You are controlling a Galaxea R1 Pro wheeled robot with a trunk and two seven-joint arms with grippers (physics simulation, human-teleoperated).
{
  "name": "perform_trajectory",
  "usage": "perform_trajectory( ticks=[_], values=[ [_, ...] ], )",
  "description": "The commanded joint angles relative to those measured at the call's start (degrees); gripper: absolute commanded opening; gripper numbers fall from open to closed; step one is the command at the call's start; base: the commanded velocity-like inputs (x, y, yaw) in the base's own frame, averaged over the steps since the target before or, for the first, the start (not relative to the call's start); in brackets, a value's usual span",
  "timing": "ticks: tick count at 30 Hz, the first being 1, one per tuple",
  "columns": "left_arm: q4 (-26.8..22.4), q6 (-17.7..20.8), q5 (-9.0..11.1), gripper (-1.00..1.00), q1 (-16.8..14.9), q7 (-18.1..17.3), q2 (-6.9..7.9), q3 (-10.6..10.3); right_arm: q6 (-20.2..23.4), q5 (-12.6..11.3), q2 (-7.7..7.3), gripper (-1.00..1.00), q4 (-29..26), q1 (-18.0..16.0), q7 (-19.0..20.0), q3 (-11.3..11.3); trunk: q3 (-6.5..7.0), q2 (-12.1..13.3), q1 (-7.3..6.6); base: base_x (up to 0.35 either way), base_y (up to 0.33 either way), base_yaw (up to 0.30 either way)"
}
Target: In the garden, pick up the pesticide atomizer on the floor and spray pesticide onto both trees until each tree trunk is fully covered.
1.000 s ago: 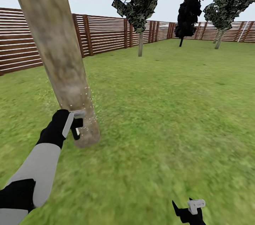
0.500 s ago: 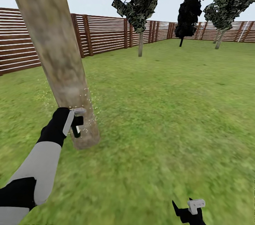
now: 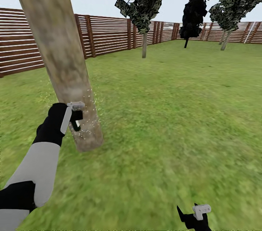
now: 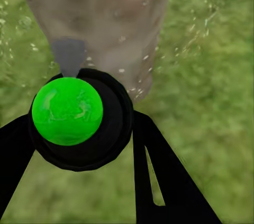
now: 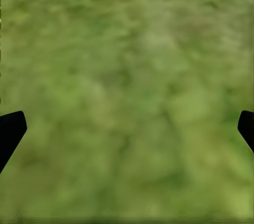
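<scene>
While the left gripper (image 3: 74,116) clamps the pesticide atomizer (image 4: 67,110) against the tree trunk (image 3: 60,56), pesticide (image 3: 89,120) specks surround it; the right gripper (image 3: 193,216) hangs spread over grass (image 5: 127,86).

Tree trunk (image 3: 62,60) leans at left foreground, base on the grass floor (image 3: 163,122). Left gripper (image 3: 74,116) with atomizer (image 4: 67,110) right against trunk's lower part, pesticide specks (image 3: 91,122) around it. Right gripper (image 3: 194,216) low at right, well apart, over grass. Fence (image 3: 109,34) runs behind; more trees (image 3: 144,5) stand far back, right of the trunk.
</scene>
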Motion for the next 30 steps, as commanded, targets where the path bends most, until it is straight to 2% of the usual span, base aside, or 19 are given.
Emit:
perform_trajectory(
  ticks=[1, 8, 11, 14, 18, 22, 24, 26, 27, 28, 29, 30],
  values=[
    [0.01, 0.02, -0.12, -1.00, 0.05, -0.02, 0.05, 0.08, 0.00, 0.00, 0.00, 1.00, 0.01, 0.00, 0.00, 0.00, 0.00, 0.00, 0.00, -0.188, 0.116, 0.000],
    [-0.04, 0.08, -0.21, -1.00, 0.18, -0.02, 1.33, 0.44, 0.00, 0.00, 0.00, 1.00, -0.02, 0.00, 0.00, 0.00, 0.00, 0.00, 0.00, -0.078, 0.048, 0.000],
    [0.00, 0.05, -0.22, -1.00, 0.33, -0.02, 1.41, 0.31, 0.00, 0.00, 0.00, 1.00, 0.00, 0.00, 0.00, 0.00, 0.00, 0.00, 0.00, -0.108, 0.075, 0.000],
    [0.37, 0.04, -0.19, -1.00, 1.28, -0.09, 2.95, 0.29, 0.00, 0.00, 0.00, 1.00, 0.00, 0.00, 0.00, 0.00, 0.00, 0.00, 0.00, -0.008, 0.006, 0.000],
    [-0.09, -0.81, -0.12, -1.00, 10.06, -0.65, 3.67, -0.10, 0.00, 0.00, 0.00, 1.00, 0.01, 0.00, 0.00, 0.00, 0.00, 0.00, 0.00, 0.000, 0.000, 0.000],
    [-0.12, -1.16, 0.04, -1.00, 15.60, -0.89, 4.35, -0.23, 0.00, 0.00, 0.00, 1.00, 0.02, 0.00, 0.00, 0.00, 0.00, 0.00, 0.00, 0.000, 0.000, 0.000],
    [-0.12, -2.55, 0.18, -1.00, 17.87, -1.04, 4.33, -0.32, 0.02, -0.02, 0.02, 1.00, 0.02, 0.00, 0.04, 0.00, 0.00, 0.00, 0.00, 0.000, 0.000, 0.000],
    [-0.07, -6.01, 0.06, -1.00, 21.05, -1.14, 4.29, -2.19, 0.14, -0.16, 0.07, 1.00, 0.03, 0.00, 0.03, 0.00, 0.00, 0.00, 0.00, 0.000, 0.000, 0.000],
    [0.26, -9.95, 0.04, -1.00, 23.03, -1.77, 4.34, -4.51, 0.11, -0.14, 0.19, 1.00, 0.00, 0.00, 0.10, 0.00, 0.00, 0.00, 0.00, 0.000, 0.000, 0.000],
    [0.65, -15.00, -0.06, -1.00, 24.68, -4.13, 4.43, -7.42, 0.15, -0.11, 0.23, 1.00, -0.09, -0.02, 0.28, -0.01, 0.00, 0.00, 0.00, 0.000, 0.000, 0.000],
    [0.83, -18.46, -0.41, -1.00, 26.08, -7.15, 4.56, -9.71, 0.16, -0.08, 0.25, 1.00, -0.34, -0.05, 0.47, 0.02, 0.00, 0.00, 0.00, 0.000, 0.000, 0.000],
    [0.98, -21.76, -1.71, -1.00, 27.55, -12.13, 5.23, -11.65, 0.20, 0.56, 0.26, 1.00, -0.65, -0.13, 2.62, 0.60, 0.00, 0.00, 0.00, 0.000, 0.000, 0.000]
  ],
)
